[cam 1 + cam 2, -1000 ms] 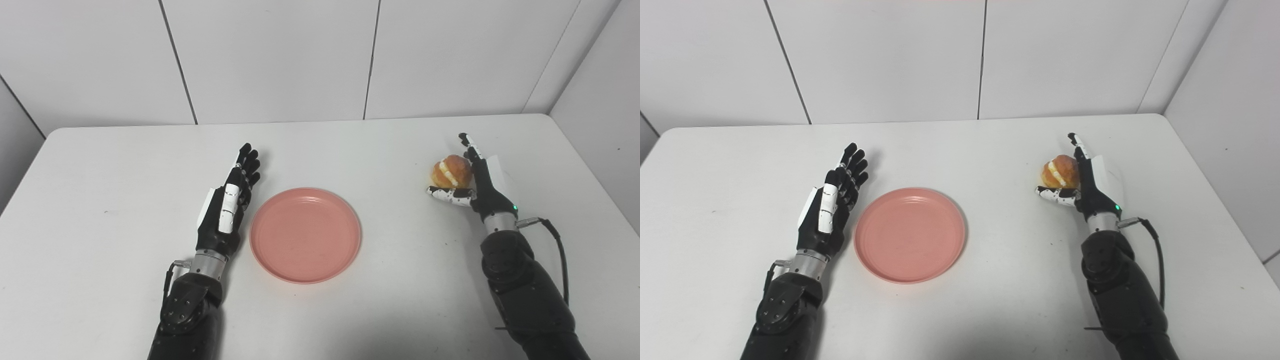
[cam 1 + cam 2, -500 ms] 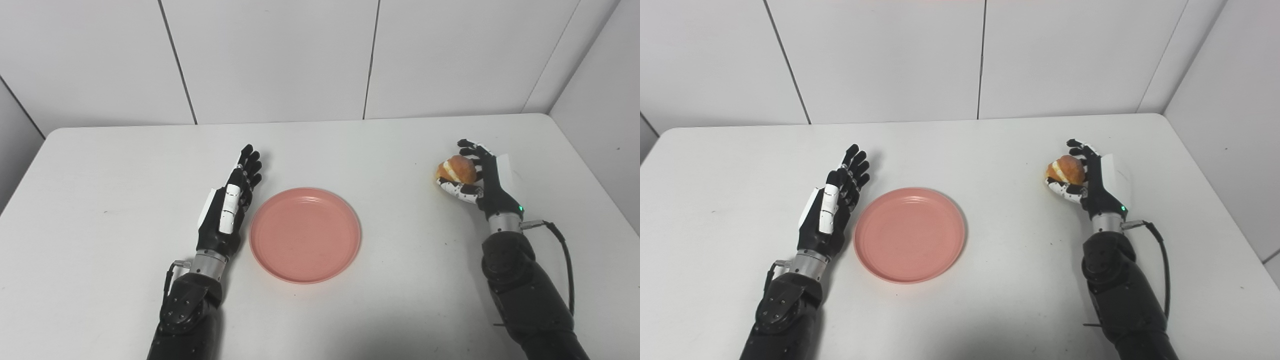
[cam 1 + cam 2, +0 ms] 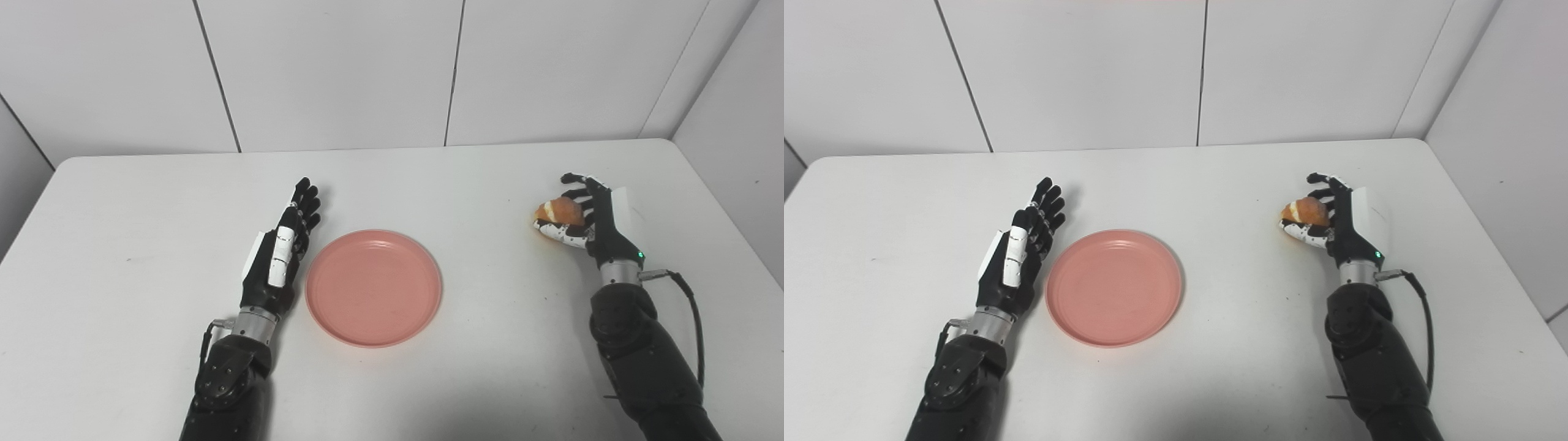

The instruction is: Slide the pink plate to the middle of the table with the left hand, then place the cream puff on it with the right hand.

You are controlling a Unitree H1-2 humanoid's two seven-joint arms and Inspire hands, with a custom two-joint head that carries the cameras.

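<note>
The two head views show almost the same scene, yet differ at the edges. The left eye view takes in a strip of darker side wall at the far left, beyond the counter's (image 3: 122, 202) left corner; the right eye view cuts most of that off and shows more of the right-hand wall instead. In the right eye view the white back plate of the right robot hand (image 3: 1338, 214) faces the camera more fully, while the left eye view gives a slightly clearer look at the pale cream seam of the cream puff (image 3: 558, 212).

The pink plate (image 3: 373, 288) lies flat on the white counter, about midway across it and nearer the front edge than the back. It holds nothing.

The left robot hand (image 3: 278, 257) sits just left of the plate, palm turned toward it, fingers straight, close together and pointing away from the robot. It is released and holds nothing. Whether its edge touches the plate rim cannot be told; the gap, if any, is very small.

The right robot hand is well to the right of the plate, and farther back. It is grasping the cream puff: the thumb lies under the puff's near side and the dark fingers curl over its top and far side. Whether the puff is touching the counter cannot be told.
</note>
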